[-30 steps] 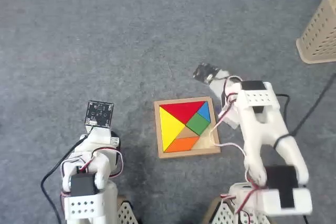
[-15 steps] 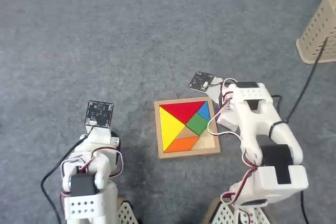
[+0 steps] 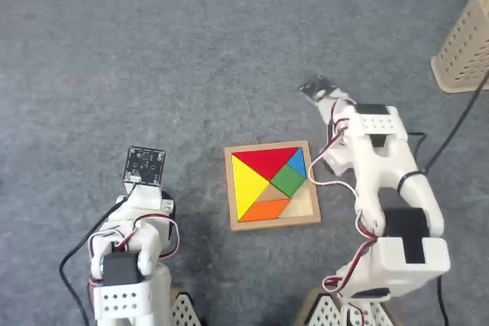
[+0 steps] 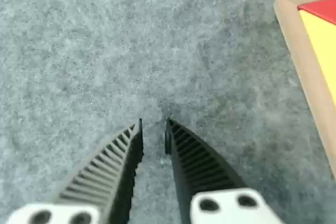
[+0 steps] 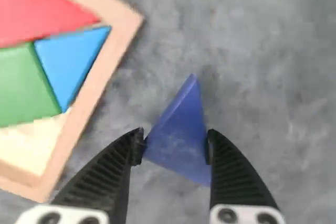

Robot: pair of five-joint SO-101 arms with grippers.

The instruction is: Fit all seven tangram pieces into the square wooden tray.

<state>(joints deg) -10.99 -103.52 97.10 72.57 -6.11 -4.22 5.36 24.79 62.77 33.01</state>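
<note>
The square wooden tray point(image 3: 275, 223) lies mid-table and holds a red triangle point(image 3: 267, 162), a yellow triangle point(image 3: 246, 185), a green square point(image 3: 288, 180), a small blue triangle point(image 3: 298, 162) and an orange piece point(image 3: 267, 209). Its near right corner point(image 3: 306, 200) shows bare wood. Just off the tray's corner point(image 5: 123, 30), my right gripper point(image 5: 174, 137) is shut on a dark blue triangle point(image 5: 178, 124) over the carpet. To the left of the tray, my left gripper point(image 4: 153, 127) hovers above bare carpet, slightly open with nothing in it, and the tray's edge point(image 4: 294, 40) lies off to one side.
A beige perforated basket point(image 3: 462, 43) stands at the far right edge. Grey carpet covers the table. Loose cables point(image 3: 336, 181) hang from the right arm close to the tray's right side.
The right arm's wrist first dipped toward the tray's far right corner, then swung back and away to the right. The left arm has kept still.
</note>
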